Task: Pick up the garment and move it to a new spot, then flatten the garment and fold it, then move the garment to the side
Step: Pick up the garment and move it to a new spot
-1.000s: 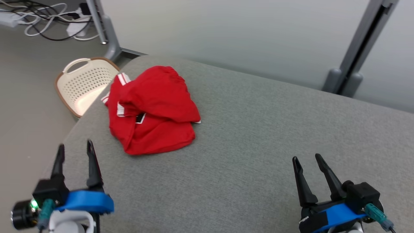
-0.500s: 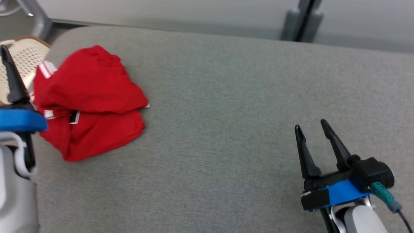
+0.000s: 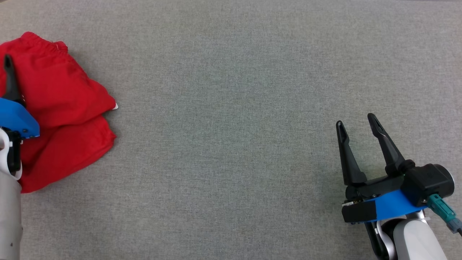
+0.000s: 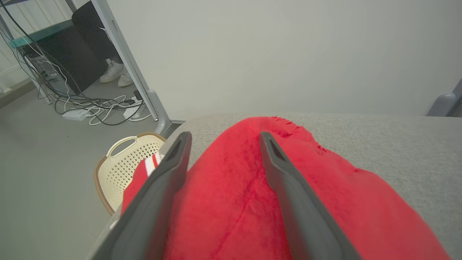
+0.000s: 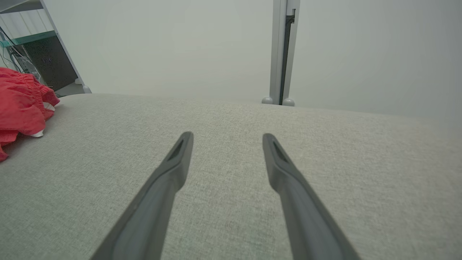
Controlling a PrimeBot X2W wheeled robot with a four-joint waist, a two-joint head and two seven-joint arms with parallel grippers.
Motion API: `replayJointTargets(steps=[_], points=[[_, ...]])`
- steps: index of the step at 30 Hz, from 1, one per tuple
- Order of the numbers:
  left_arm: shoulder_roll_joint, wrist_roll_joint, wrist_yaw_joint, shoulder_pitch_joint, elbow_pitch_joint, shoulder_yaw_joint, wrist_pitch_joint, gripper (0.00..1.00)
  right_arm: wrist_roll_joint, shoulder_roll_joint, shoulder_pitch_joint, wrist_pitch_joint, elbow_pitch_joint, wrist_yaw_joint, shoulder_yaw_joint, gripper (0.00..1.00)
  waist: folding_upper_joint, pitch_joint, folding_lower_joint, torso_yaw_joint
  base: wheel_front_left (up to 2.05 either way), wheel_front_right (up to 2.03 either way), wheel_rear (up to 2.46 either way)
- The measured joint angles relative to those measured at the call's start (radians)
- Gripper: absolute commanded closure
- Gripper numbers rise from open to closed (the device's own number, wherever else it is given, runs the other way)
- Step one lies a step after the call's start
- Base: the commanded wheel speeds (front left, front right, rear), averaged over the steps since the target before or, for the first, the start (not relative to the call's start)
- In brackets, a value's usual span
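Note:
The garment (image 3: 61,119) is a crumpled red piece with white stripes, lying at the left end of the grey padded surface (image 3: 231,108). My left gripper (image 4: 224,136) hovers open just above it, fingers spread over the red cloth (image 4: 234,195) with nothing between them. In the head view one left finger (image 3: 9,81) shows over the garment at the left edge. My right gripper (image 3: 355,121) stands open over bare grey surface at the lower right, far from the garment. In the right wrist view the right gripper (image 5: 227,136) is open, and the garment (image 5: 21,97) lies far left.
A cream perforated basket (image 4: 122,166) stands on the floor beside the surface's left end. Behind it are a metal leg (image 4: 144,94), loose cables (image 4: 90,112) and a person's white shoes (image 4: 115,74). A grey post (image 5: 283,54) rises behind the far edge.
The head camera has tilted down and turned, shifting the whole picture. My left gripper has come forward from short of the garment to over it. Both grippers stayed open.

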Motion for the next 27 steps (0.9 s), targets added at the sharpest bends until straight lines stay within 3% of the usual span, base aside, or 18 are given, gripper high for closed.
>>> replayJointTargets(steps=[5,10,11,12,13,19,27], points=[[0.014,-0.063,-0.010,-0.008,0.095,-0.077,0.114,0.00,0.000,0.000,0.001,0.002,-0.006,0.000,0.001,0.00,0.0000,-0.013,-0.0002,-0.003,0.00,0.00,0.00],[0.028,-0.198,-0.013,0.006,0.095,-0.209,0.249,0.00,0.008,0.000,0.003,0.006,0.001,0.000,0.004,0.00,0.0000,-0.029,-0.0002,-0.003,0.00,0.00,0.00],[0.037,-0.221,-0.013,0.014,0.089,-0.230,0.267,0.52,0.010,0.000,0.003,0.006,0.002,0.000,0.006,0.00,0.0000,-0.033,-0.0002,-0.003,0.00,0.00,0.00],[0.045,-0.246,-0.013,0.023,0.081,-0.247,0.281,0.82,0.011,0.000,0.003,0.006,0.005,0.000,0.007,0.00,0.0000,-0.037,-0.0002,-0.003,0.00,0.00,0.00],[0.053,-0.267,-0.013,0.030,0.074,-0.263,0.289,1.00,0.014,0.000,0.003,0.004,0.007,0.000,0.008,0.00,0.0000,-0.041,-0.0002,-0.004,0.00,0.00,0.00],[0.103,-0.317,-0.014,0.046,0.033,-0.336,0.281,1.00,0.034,0.000,0.008,-0.007,0.031,0.000,0.017,0.00,0.0000,-0.077,-0.0002,-0.009,0.00,0.00,0.00],[0.146,-0.279,-0.003,0.026,-0.045,-0.355,0.140,1.00,0.075,0.000,0.024,-0.036,0.083,0.000,0.036,0.00,0.0000,-0.156,-0.0004,-0.016,0.00,0.00,0.00]])
